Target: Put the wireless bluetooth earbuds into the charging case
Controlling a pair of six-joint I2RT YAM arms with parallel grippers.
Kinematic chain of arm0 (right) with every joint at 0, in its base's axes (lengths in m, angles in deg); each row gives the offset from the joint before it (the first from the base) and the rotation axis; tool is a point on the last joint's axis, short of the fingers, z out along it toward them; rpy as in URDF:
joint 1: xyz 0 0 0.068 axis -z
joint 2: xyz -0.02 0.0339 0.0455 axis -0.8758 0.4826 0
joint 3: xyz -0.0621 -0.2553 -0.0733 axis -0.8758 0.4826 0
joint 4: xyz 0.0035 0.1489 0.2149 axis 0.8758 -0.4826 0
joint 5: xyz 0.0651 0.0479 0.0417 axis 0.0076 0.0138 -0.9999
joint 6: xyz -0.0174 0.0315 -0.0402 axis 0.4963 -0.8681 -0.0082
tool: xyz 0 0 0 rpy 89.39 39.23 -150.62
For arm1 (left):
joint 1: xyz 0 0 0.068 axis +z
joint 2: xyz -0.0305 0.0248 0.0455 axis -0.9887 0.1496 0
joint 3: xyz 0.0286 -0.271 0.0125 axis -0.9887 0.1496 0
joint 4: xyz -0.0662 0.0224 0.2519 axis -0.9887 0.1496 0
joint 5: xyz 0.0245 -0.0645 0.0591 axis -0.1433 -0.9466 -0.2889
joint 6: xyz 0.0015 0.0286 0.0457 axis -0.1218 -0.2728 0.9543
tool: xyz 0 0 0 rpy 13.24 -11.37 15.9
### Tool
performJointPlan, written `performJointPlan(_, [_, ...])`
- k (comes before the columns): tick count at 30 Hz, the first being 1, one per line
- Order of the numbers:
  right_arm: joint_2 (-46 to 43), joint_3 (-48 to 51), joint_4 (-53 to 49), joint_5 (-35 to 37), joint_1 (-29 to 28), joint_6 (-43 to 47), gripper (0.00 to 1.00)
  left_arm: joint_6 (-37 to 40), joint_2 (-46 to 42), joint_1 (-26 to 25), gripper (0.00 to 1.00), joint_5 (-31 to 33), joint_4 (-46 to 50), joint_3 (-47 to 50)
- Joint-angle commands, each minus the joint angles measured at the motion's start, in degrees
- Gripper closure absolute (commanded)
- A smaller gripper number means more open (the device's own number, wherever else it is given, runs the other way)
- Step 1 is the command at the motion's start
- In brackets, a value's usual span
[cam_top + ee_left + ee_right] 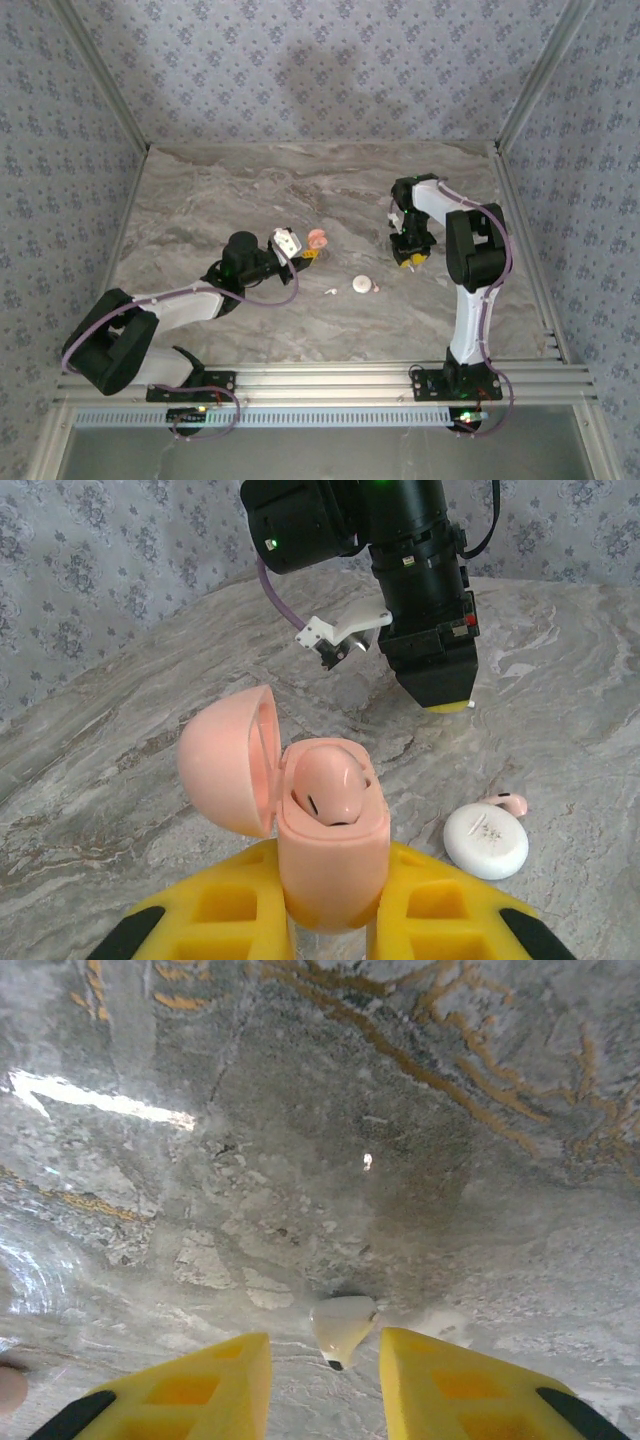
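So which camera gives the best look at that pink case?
The left wrist view: the pink case sits close up, clamped in the left gripper, lid open, one pink earbud inside. From the top view it is just a small pink speck, its details lost.

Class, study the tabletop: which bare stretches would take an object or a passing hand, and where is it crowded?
The table is bare along the far wall, beyond the charging case and right gripper, and in the near strip between the white disc and the front rail. Crowded: the middle, where case, disc, a loose white earbud and the left gripper bunch together.
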Motion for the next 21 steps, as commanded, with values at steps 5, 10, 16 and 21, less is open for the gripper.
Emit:
performJointPlan(5, [1.5, -0.6, -0.3, 0.7, -0.1, 0.8, 0.67, 1.0, -1.2, -0.4, 0.89, 0.4, -0.3, -1.8])
performJointPlan(10, [1.7, -0.4, -0.1, 1.1, -0.1, 0.5, 0.67, 1.0, -1.2, -0.4, 0.89, 0.5, -0.1, -1.8])
performJointPlan(16, [2.1, -0.1, -0.2, 2.2, -0.1, 0.4, 0.67, 1.0, -1.1, -0.4, 0.89, 0.5, -0.1, -1.9])
performJointPlan(21, [1.6, 0.6, 0.6, 2.2, -0.4, 0.1, 0.71, 1.0, -1.1, -0.5, 0.89, 0.5, 0.0, -2.0])
